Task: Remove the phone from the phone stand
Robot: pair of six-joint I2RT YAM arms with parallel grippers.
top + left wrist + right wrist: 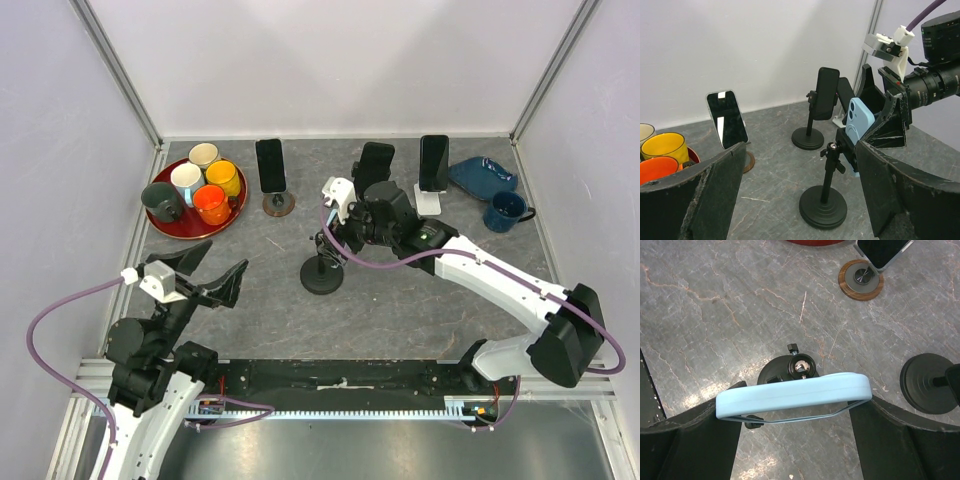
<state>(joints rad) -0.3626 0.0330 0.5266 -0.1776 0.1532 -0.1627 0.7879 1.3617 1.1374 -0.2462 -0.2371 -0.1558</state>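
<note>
A light blue phone [795, 392] sits at the head of a black stand with a round base [322, 275]. My right gripper [795, 412] is shut on the phone, one finger on each long side. In the left wrist view the phone [860, 122] lies against the stand's black holder [846, 145], between the right gripper's fingers [885, 125]. I cannot tell whether it is still seated in the holder. My left gripper [212, 268] is open and empty at the front left, apart from the stand [824, 200].
A red tray [232, 212] with several mugs stands at the back left. A phone on a wooden-based stand [271, 165], a black phone on a black stand [375, 160] and a phone on a white stand [433, 165] line the back. A blue dish [483, 175] and blue mug [505, 210] are at the back right.
</note>
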